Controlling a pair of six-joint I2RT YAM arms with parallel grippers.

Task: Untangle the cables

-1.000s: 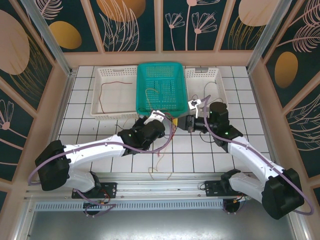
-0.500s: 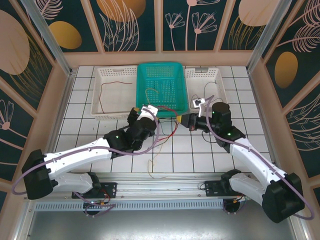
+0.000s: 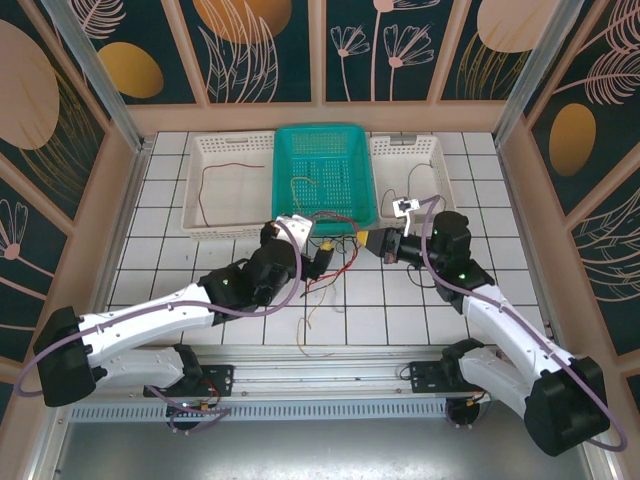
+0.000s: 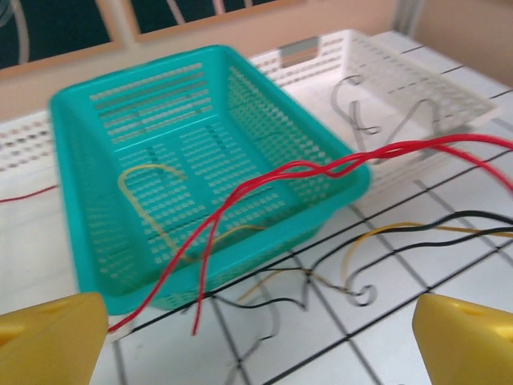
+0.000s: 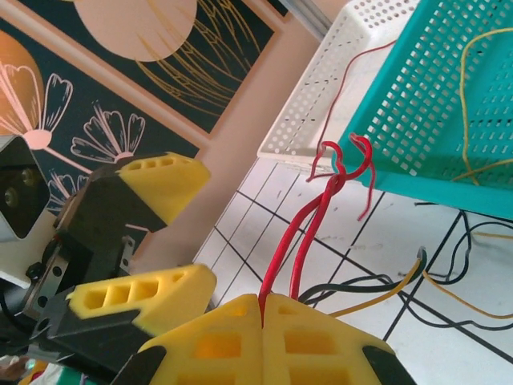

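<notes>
Partly done, I judged: one thin red wire [image 3: 222, 167] lay in the white plastic basket [image 3: 190, 205] at the table's far edge, a yellow-tan wire [image 3: 301, 183] in the teal perforated basket [image 3: 279, 180], and a black wire [image 3: 413, 186] in the smaller white basket [image 3: 441, 160]. A knot of red, black and tan cables [image 3: 340, 262] hung from the right gripper above the white tiled table [image 3: 160, 262], just before the teal basket. The right gripper [image 5: 263, 303] was clamped on the twisted red pair [image 5: 309, 216]. The left gripper [image 4: 256, 321] gaped wide, empty. Half a second earlier the left gripper had been at the teal basket's near rim; it had since swung toward the knot.

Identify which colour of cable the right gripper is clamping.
The red cables: two strands rise from between the right gripper's closed fingers, while the black cable and yellow-tan cable hang above the tiles.
</notes>
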